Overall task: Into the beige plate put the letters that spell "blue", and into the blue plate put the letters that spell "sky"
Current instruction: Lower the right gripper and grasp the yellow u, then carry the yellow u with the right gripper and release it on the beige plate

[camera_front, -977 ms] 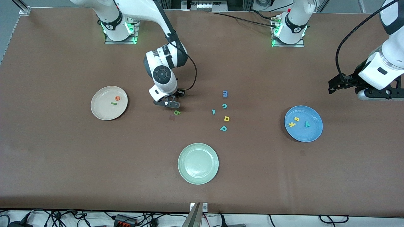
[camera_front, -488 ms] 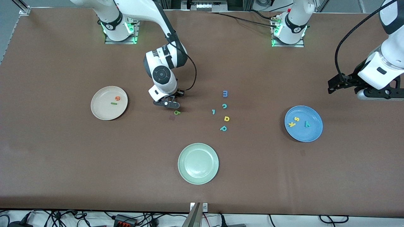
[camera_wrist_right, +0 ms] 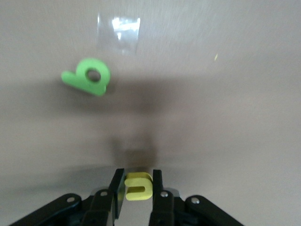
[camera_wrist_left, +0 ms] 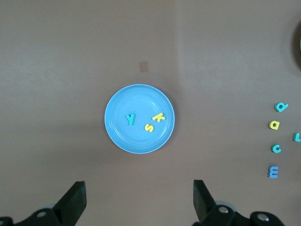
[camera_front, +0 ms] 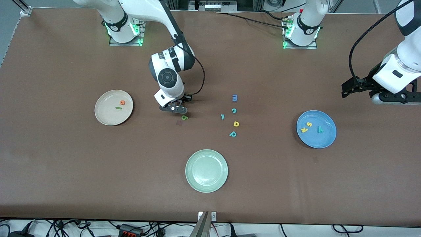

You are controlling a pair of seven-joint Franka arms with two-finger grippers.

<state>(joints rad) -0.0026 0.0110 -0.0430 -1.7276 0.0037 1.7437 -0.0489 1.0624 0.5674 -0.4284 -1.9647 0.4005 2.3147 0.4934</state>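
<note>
- Your brown table carried three plates: the beige plate lay toward the right arm's end, the blue plate toward the left arm's end, and a pale green plate between them, nearest the front camera.
- You had the green b lying directly on the cloth, with a small patch of clear tape just beside it.
- You also had a loose cluster near mid-table: a blue m farthest from the camera, then a teal c, a small teal l-shaped piece, a yellow d, and a teal p nearest.
</note>
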